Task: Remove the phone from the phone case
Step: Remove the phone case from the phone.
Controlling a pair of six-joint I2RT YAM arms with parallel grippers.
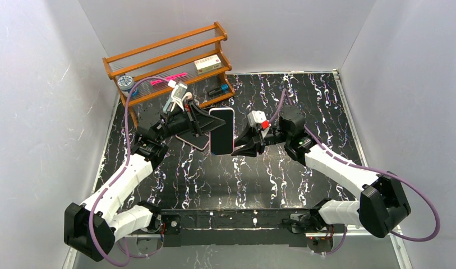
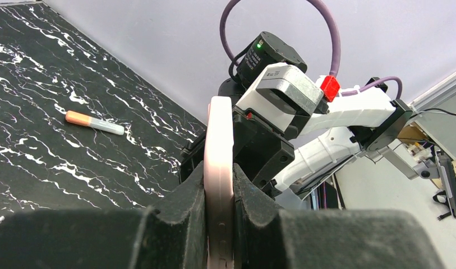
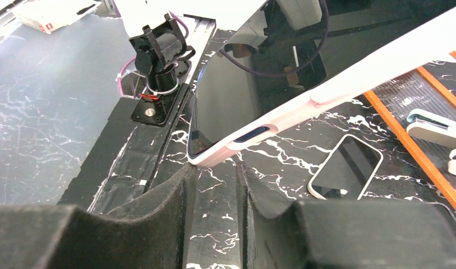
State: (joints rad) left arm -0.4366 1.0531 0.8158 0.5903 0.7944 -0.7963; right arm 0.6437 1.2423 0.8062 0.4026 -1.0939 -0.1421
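The left jaws hold the cased phone screen-up, the right jaws at its lower right edge.

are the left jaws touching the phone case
Touching. The left wrist view shows the pink phone case pinched edge-on between both jaws of the left gripper, no gap either side.

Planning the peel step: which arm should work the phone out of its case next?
Right. The left pincer is shut on the pink phone case, holding the phone up. The right pincer is open and empty, tips beside the case's lower corner, probably free to pry.
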